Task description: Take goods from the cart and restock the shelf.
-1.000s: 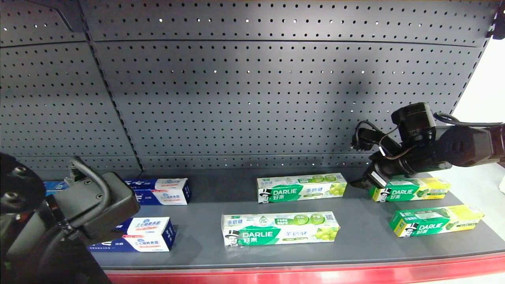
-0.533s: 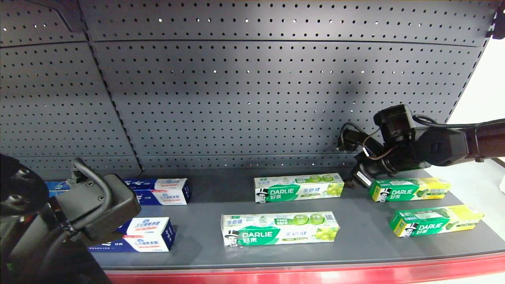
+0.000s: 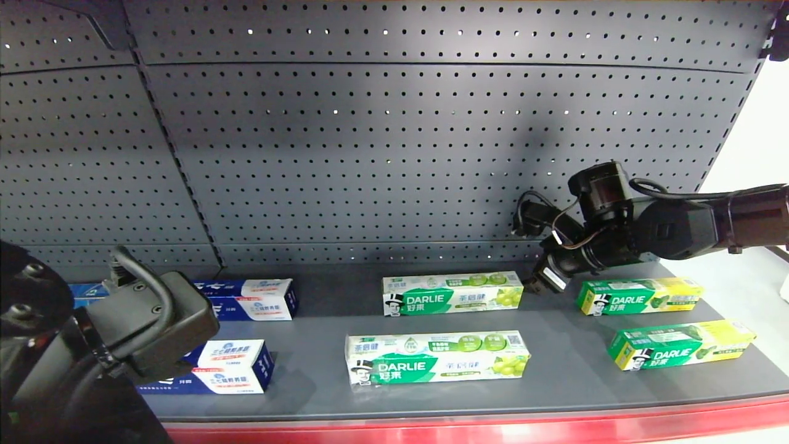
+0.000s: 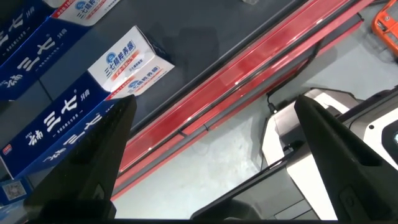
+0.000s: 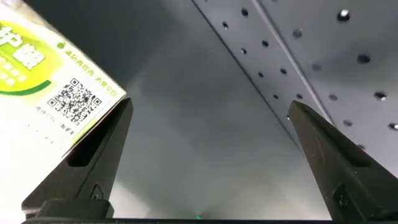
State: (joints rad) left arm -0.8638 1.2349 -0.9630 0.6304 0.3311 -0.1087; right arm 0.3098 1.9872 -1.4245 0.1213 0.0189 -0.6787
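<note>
Two tools: both spread wide, empty
Right tool (image 3: 534, 285): low over the shelf (image 3: 567, 376); at the right end of the rear green box (image 3: 453, 293); one finger (image 5: 93, 162) by that box's corner
Left tool (image 4: 214, 99): off the shelf's left front; near the blue boxes (image 4: 121, 59)
Front green box (image 3: 437, 357): flat; nearer the red edge; apart from the rear one
Right side: rear lime box (image 3: 641, 295) and front lime box (image 3: 681, 344); flat; apart

Pale grey floor (image 4: 205, 168) lay below shelf (image 3: 308, 376) front edge. Orange-and-black object (image 4: 387, 25) sat on floor, cut by frame edge, kind unclear. Bright white wall (image 3: 755, 142) stood beyond shelf's right end.
</note>
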